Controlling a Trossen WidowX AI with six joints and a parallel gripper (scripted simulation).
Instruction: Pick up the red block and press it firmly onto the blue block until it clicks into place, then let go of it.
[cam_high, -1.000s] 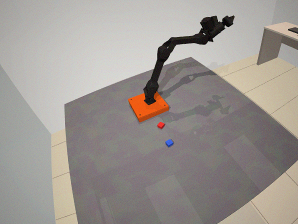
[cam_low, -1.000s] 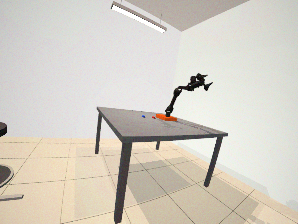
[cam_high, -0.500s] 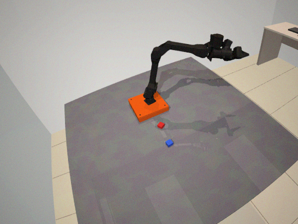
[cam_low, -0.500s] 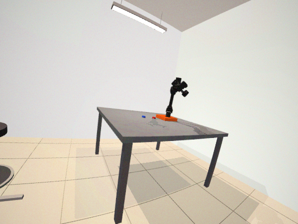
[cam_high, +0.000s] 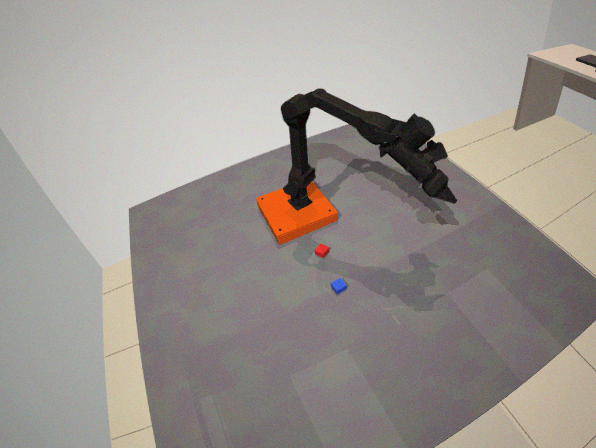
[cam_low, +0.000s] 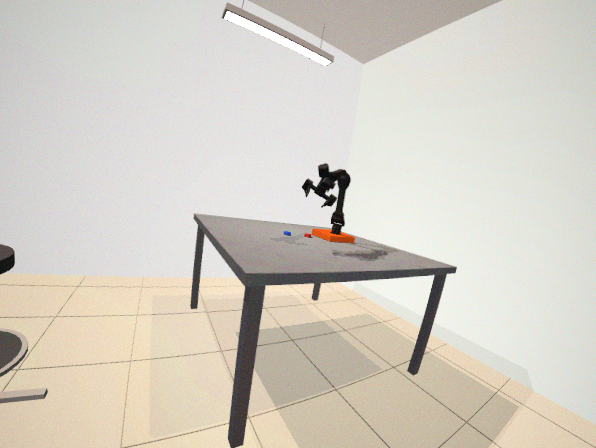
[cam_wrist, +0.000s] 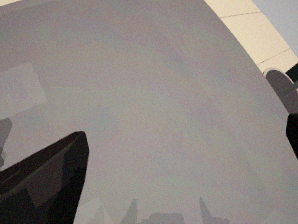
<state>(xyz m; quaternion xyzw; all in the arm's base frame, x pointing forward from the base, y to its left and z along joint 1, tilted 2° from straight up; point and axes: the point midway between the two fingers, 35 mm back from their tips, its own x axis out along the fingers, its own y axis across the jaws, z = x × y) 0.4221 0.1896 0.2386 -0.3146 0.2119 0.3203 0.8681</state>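
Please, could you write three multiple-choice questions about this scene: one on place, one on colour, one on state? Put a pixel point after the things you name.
1. Which thing is nearest to the base plate?
A) blue block
B) red block
C) claw

2. What colour is the base plate?
A) green
B) white
C) orange

3. How is the claw?
A) open, holding nothing
B) shut, holding nothing
C) shut on a block

1: B, the small red block (cam_high: 322, 250) (cam_low: 308, 235) lies between the flat square base plate (cam_high: 270, 212) (cam_low: 346, 239) and the small blue block (cam_high: 339, 286) (cam_low: 287, 233).
2: C, the plate is orange in both outside views.
3: A, the black two-fingered claw (cam_low: 318, 195) has its fingers wide apart, with no block between them.
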